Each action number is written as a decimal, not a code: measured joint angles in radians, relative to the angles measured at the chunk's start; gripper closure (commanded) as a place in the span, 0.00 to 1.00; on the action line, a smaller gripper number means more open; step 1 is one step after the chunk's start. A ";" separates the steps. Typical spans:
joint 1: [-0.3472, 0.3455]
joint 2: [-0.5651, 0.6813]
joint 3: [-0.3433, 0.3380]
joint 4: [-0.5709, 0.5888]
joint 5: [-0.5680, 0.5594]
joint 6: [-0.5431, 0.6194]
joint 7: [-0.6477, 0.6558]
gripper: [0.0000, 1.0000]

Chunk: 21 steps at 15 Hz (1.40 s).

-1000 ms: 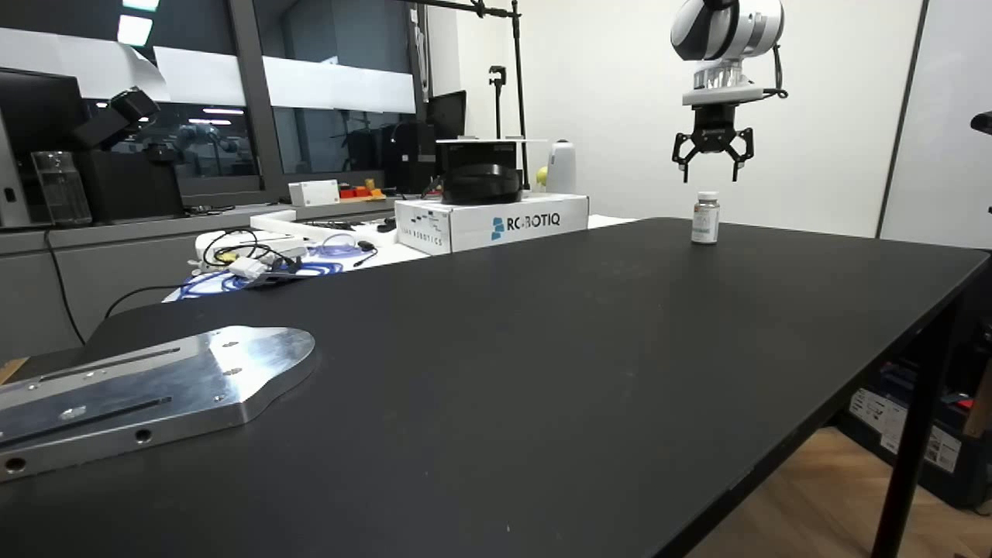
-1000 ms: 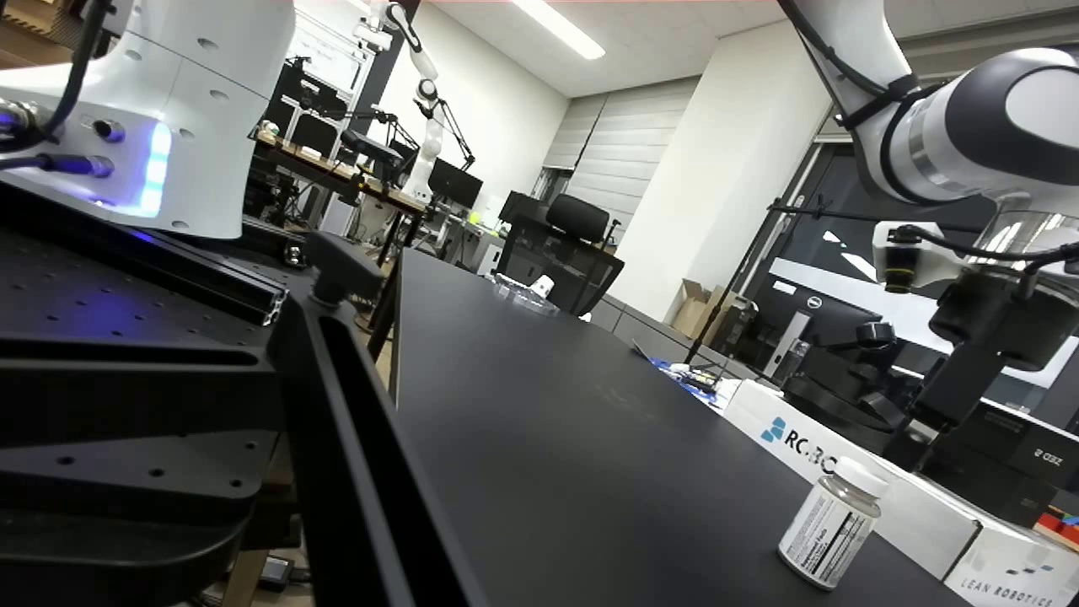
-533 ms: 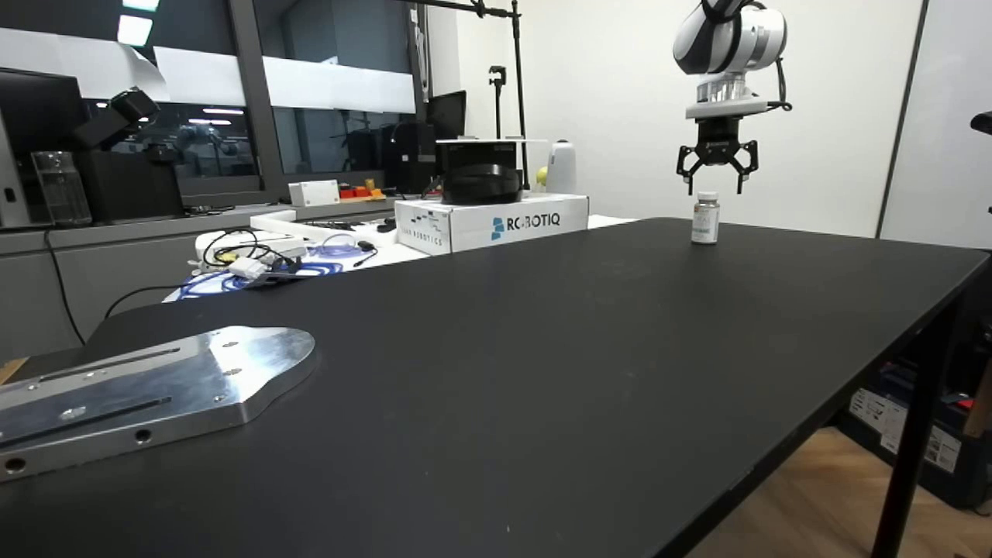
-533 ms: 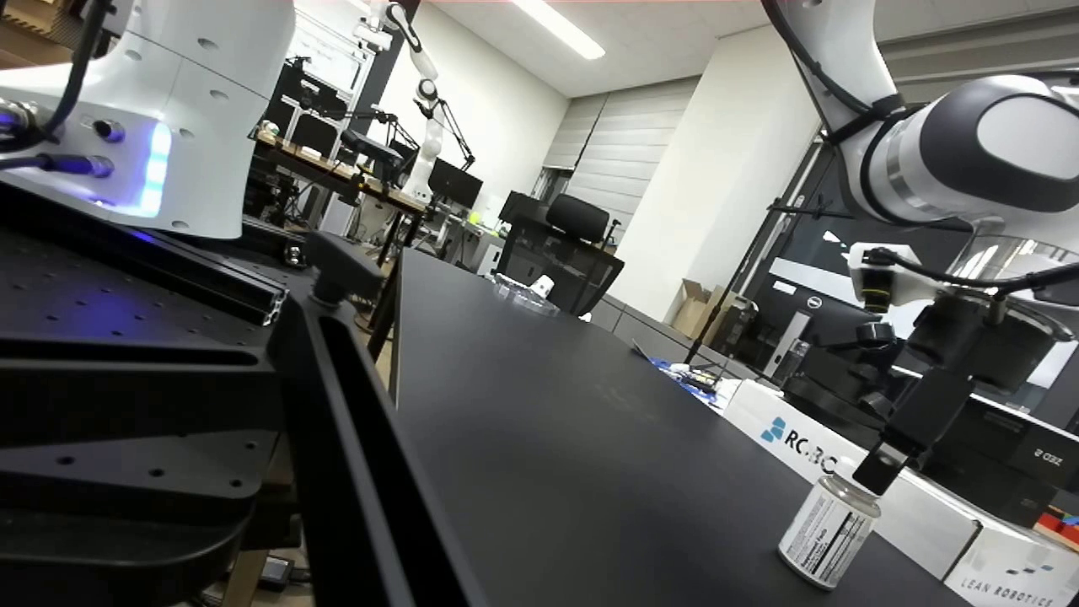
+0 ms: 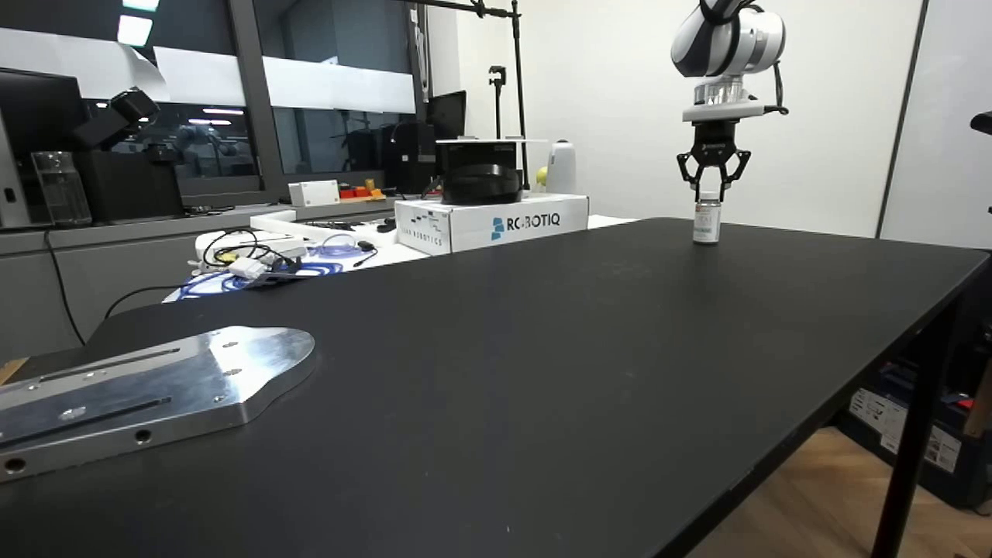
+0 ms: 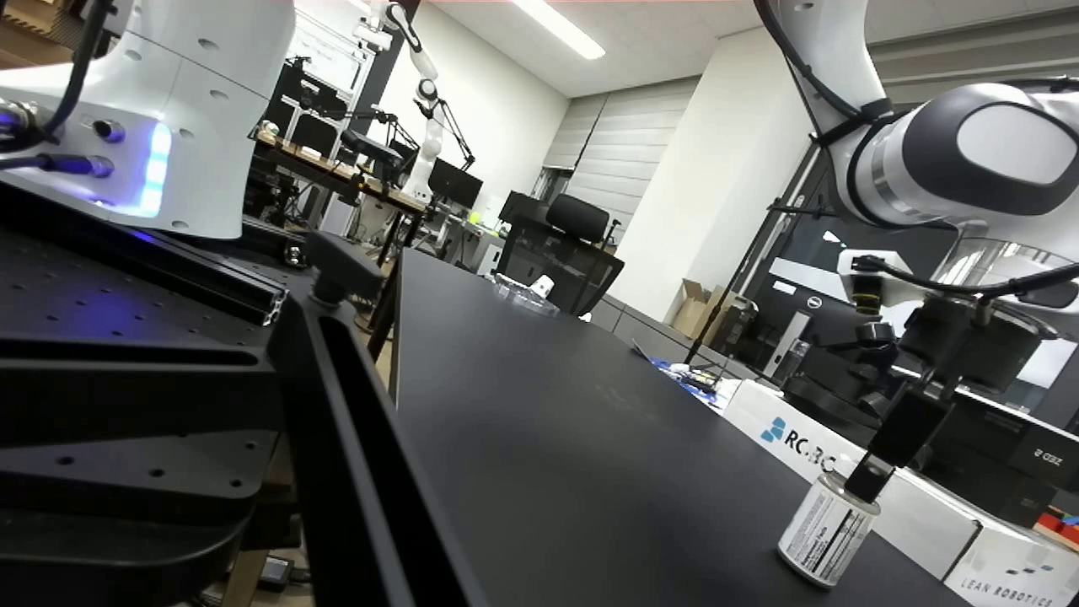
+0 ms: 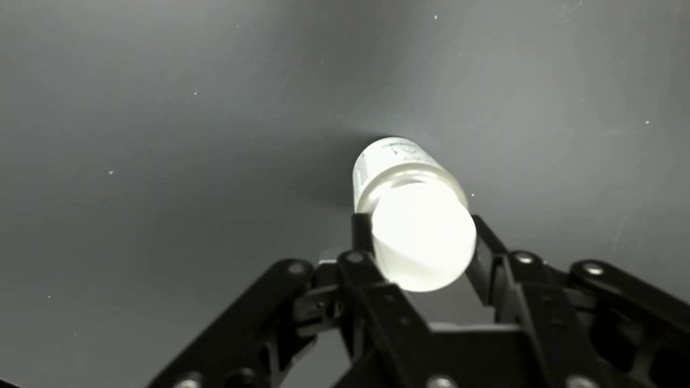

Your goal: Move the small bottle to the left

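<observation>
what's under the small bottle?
The black tabletop: the small bottle stands upright on it, with the gripper closed around its capped end. The patch directly beneath the bottle is covered, so whether anything flat lies there can't be seen.

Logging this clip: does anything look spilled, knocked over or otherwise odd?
Nothing looks spilled or knocked over: the small bottle stands upright, with the tool closed on its top. The one oddity is an exterior view where the table slants steeply, probably because that camera is tilted.
</observation>
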 measured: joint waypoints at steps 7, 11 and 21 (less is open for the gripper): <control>0.028 -0.154 -0.002 -0.035 -0.027 -0.117 -0.001 0.81; 0.065 -0.307 -0.001 -0.136 -0.069 -0.158 -0.005 0.81; 0.184 -0.794 0.082 -0.672 -0.166 -0.163 -0.083 0.81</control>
